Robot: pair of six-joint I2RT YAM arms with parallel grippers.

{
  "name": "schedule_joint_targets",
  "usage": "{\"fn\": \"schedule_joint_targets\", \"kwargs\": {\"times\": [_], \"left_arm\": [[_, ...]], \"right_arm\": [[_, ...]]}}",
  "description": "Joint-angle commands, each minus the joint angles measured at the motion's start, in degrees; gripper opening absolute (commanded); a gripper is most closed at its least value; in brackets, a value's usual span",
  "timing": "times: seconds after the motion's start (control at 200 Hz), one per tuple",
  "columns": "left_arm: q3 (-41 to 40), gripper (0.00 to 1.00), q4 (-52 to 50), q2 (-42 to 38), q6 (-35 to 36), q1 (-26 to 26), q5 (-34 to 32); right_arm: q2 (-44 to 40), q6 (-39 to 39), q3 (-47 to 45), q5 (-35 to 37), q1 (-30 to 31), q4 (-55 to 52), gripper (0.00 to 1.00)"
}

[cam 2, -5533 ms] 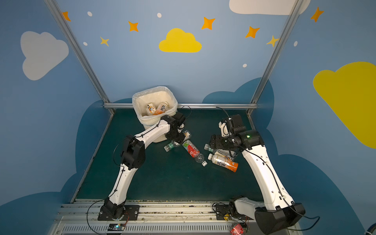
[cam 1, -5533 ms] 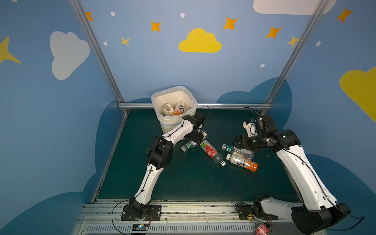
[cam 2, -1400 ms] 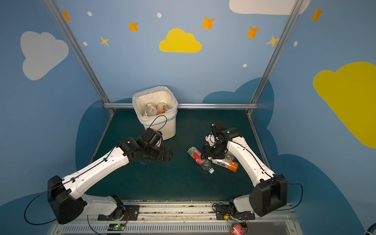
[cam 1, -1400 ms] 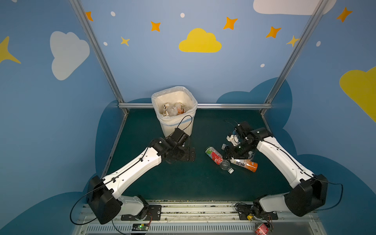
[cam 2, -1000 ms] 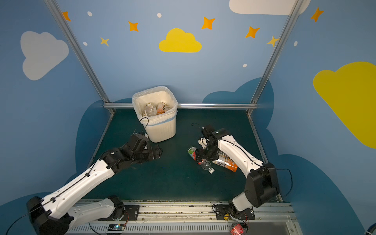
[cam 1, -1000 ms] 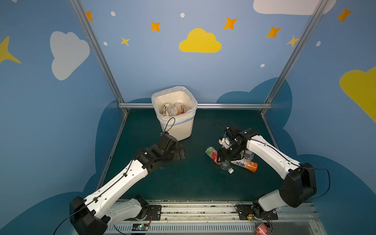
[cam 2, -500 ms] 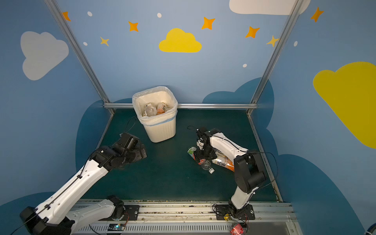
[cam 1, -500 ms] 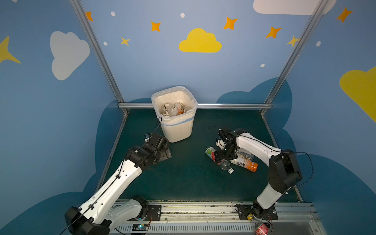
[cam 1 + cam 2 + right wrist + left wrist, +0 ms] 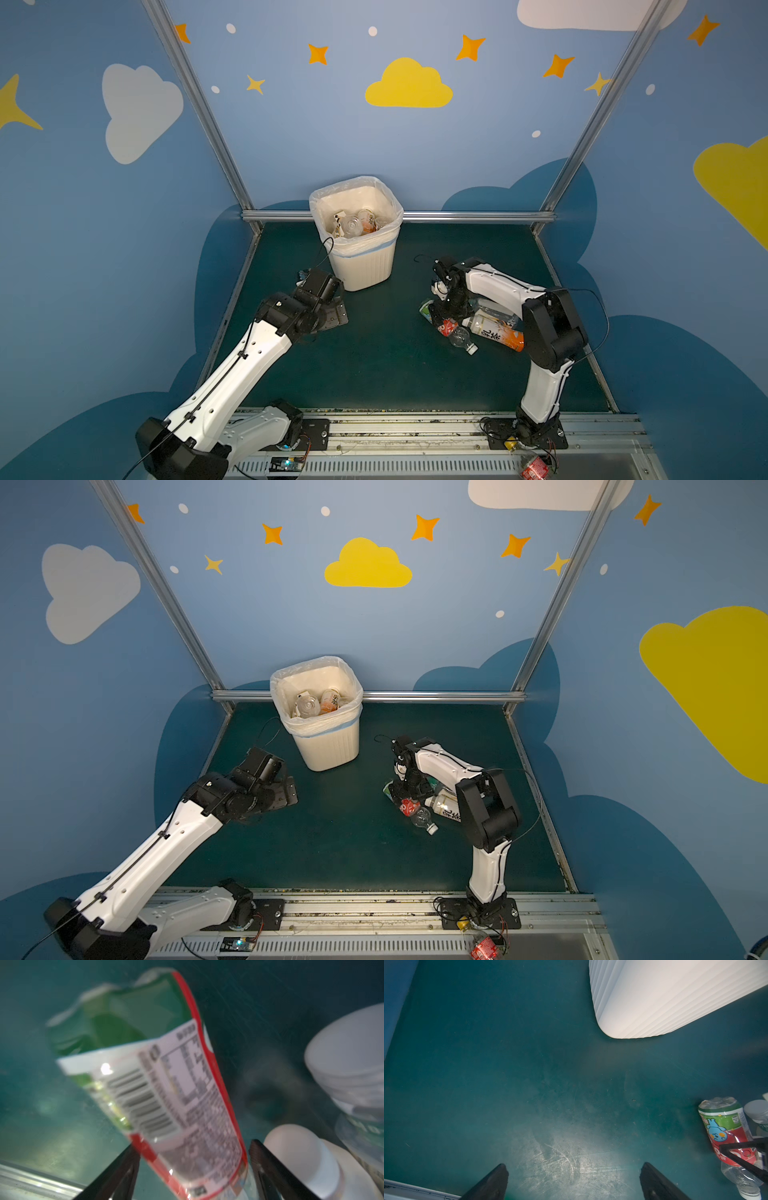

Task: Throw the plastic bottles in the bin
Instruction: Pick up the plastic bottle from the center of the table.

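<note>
The cream ribbed bin (image 9: 361, 262) (image 9: 328, 746) stands at the back of the green mat, with several plastic bottles (image 9: 357, 224) inside. Three more lie on the mat at the right. One is a crushed bottle with a red and green label (image 9: 448, 328) (image 9: 724, 1132) (image 9: 166, 1084), one has an orange label and white cap (image 9: 494, 334), and one is clear (image 9: 494, 309). My right gripper (image 9: 442, 311) (image 9: 193, 1145) is open and points down. Its jaws straddle the red and green bottle, one finger against the label. My left gripper (image 9: 332, 313) (image 9: 574, 1167) hangs open and empty over bare mat beside the bin's base (image 9: 664, 997).
An aluminium rail (image 9: 457, 216) and blue walls close in the mat at the back and sides. The arm bases sit on a metal rail (image 9: 415, 432) along the front. The orange bottle's white cap (image 9: 295, 1151) lies right beside one right finger.
My left arm has drawn back from the bin toward the front left, still open and empty. My right gripper has slid left and settled over the red and green bottle, its jaws still open.
</note>
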Motion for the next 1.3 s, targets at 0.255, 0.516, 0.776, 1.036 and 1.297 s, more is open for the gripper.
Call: {"fn": "schedule_joint_targets", "kwargs": {"times": [0.255,0.516,0.776,1.036,1.297], "left_arm": [[4.7,1.00,1.3,4.4,4.5,0.8,3.0],[6.8,1.00,2.6,7.1,5.9,0.9,4.4],[7.1,1.00,2.4,8.4,7.2,1.4,5.1],[9.8,1.00,1.2,9.1,8.8,2.1,5.2],[12.1,1.00,-0.5,10.2,10.5,2.7,6.5]], "right_arm": [[2.8,0.9,2.6,0.3,0.3,-0.9,0.62],[-2.5,2.9,1.7,-2.0,-0.2,-0.7,0.52],[-9.4,4.6,5.5,-2.9,-1.0,-4.5,0.52],[-7.7,4.7,44.1,-5.4,2.0,-12.8,0.56],[16.5,13.8,80.8,-14.5,4.6,17.4,0.80]]}}
